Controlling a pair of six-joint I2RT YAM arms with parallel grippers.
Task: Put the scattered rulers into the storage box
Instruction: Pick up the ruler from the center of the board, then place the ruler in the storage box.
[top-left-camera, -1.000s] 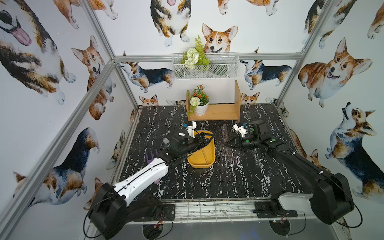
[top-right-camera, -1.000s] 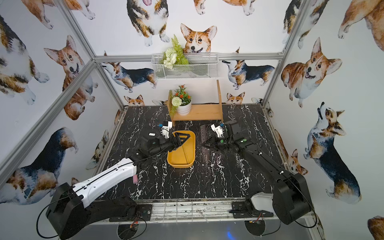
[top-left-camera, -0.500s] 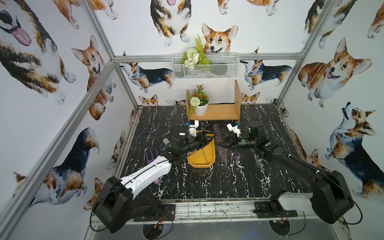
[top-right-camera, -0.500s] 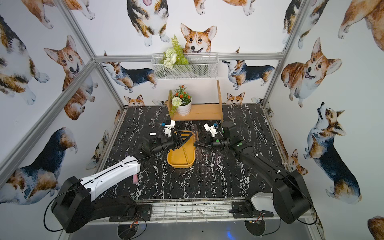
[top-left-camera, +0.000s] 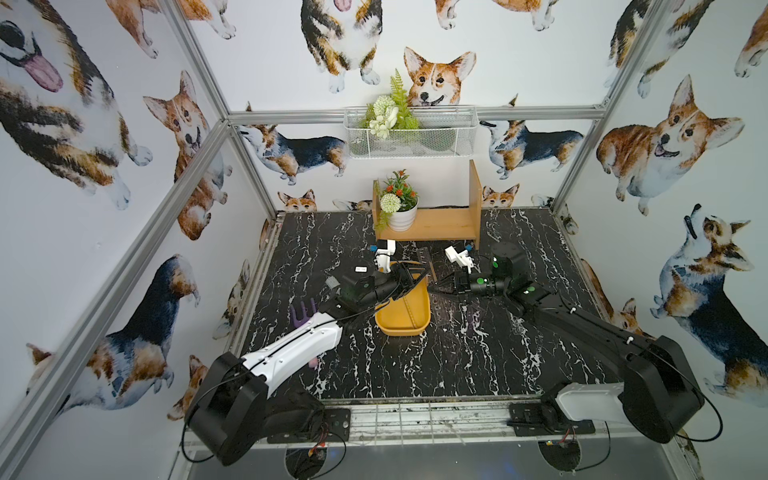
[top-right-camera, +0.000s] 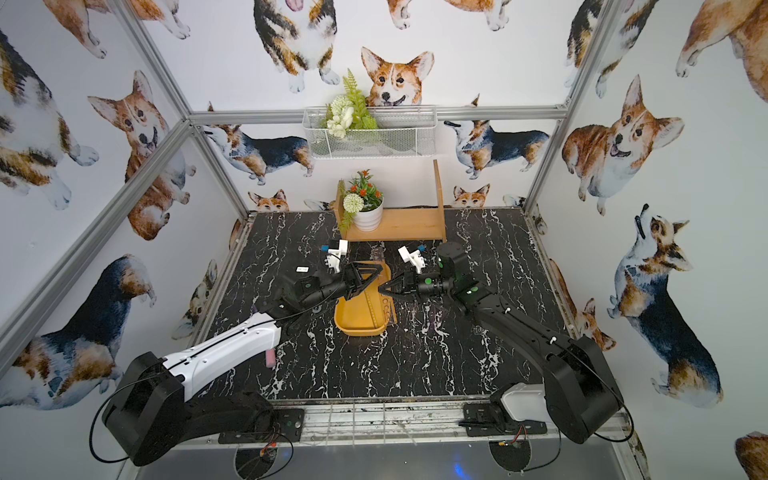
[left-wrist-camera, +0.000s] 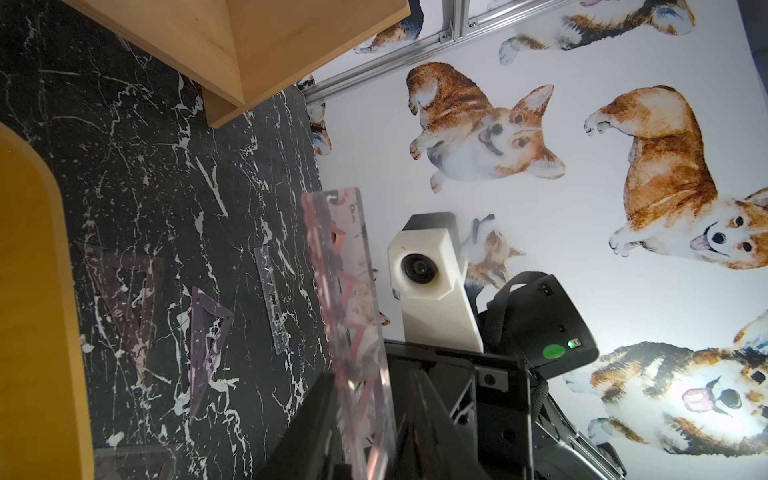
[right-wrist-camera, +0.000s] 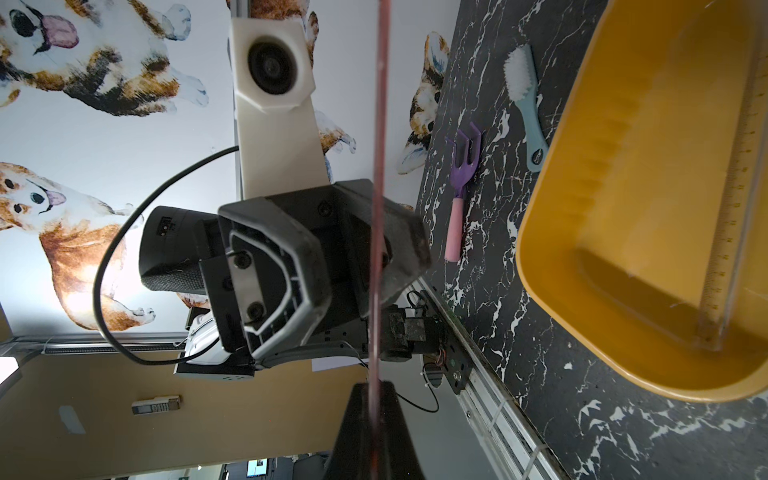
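Plainly, the right jaws pinch a clear ruler (left-wrist-camera: 347, 316) on edge, with the storage box (top-right-camera: 357, 328) below them. The left jaws straddle it, but I cannot tell if they grip. Should the right let go early, it could tumble past the rim onto the worktop (top-right-camera: 415, 353).

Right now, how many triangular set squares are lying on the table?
2: a larger set square nearest the storage box, and a smaller set square beside it. Others may be hidden.

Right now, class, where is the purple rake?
In a top view the rake lies near the left edge of the table, left of the yellow box. The right wrist view shows a blue brush beside it.
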